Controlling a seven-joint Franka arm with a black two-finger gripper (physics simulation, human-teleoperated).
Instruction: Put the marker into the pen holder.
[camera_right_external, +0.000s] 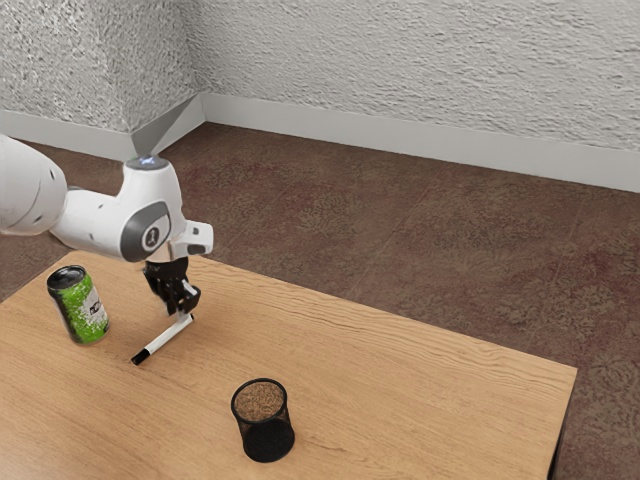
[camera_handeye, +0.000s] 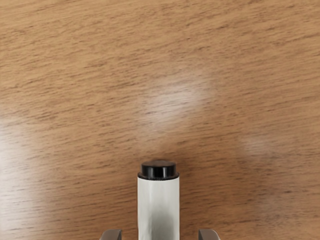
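Note:
My gripper (camera_right_external: 182, 308) is low over the far end of the marker (camera_right_external: 166, 338), which lies on the table with its black cap toward the exterior view's lower left. In the wrist view the gripper (camera_handeye: 160, 235) stands open, a fingertip on each side of the white marker (camera_handeye: 158, 207) and a gap between each and the barrel. The marker's black end plug points away from the hand. The black mesh pen holder (camera_right_external: 265, 438) stands upright on the table, nearer the exterior camera than the marker and apart from it.
A green can (camera_right_external: 79, 306) stands on the wooden table (camera_right_external: 400, 390), at the exterior view's left, close to the marker's capped end. The table's far edge runs behind the gripper, with brown floor and a pale wall beyond.

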